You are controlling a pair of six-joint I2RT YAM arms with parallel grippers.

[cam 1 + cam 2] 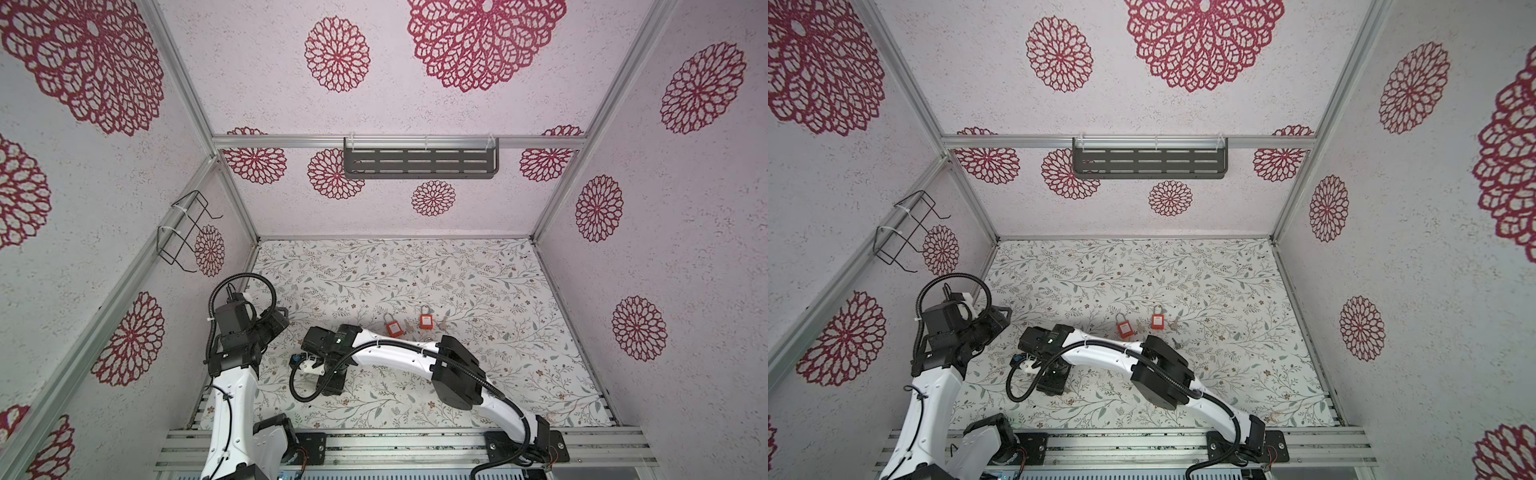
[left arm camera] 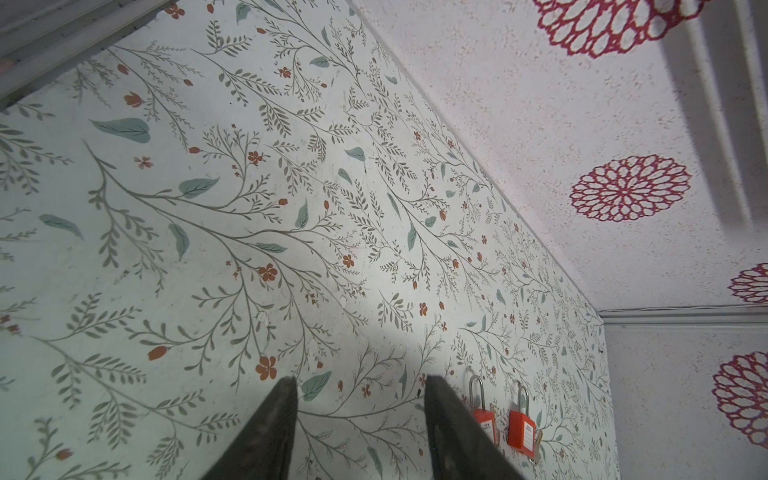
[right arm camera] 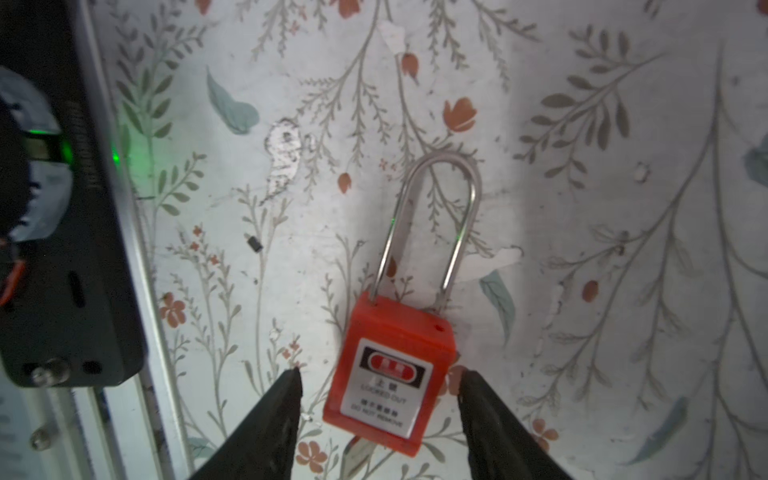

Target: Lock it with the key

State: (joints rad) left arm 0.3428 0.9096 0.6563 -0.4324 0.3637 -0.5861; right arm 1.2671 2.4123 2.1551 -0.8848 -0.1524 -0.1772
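My right gripper (image 3: 381,372) has its fingers spread apart. An orange lock (image 3: 390,386) lies flat on the flowery table (image 3: 623,187) right between them, with a gap showing on one side. My left gripper (image 2: 361,379) is spread apart too and holds nothing. Farther out on the table lie a second lock (image 1: 392,325) and a third lock (image 1: 426,319) — a small key (image 1: 409,328) sits between them.

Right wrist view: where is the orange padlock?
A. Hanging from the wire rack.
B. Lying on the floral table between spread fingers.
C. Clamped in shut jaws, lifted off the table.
B: the orange padlock lies flat on the floral table, the open right gripper straddling its body.
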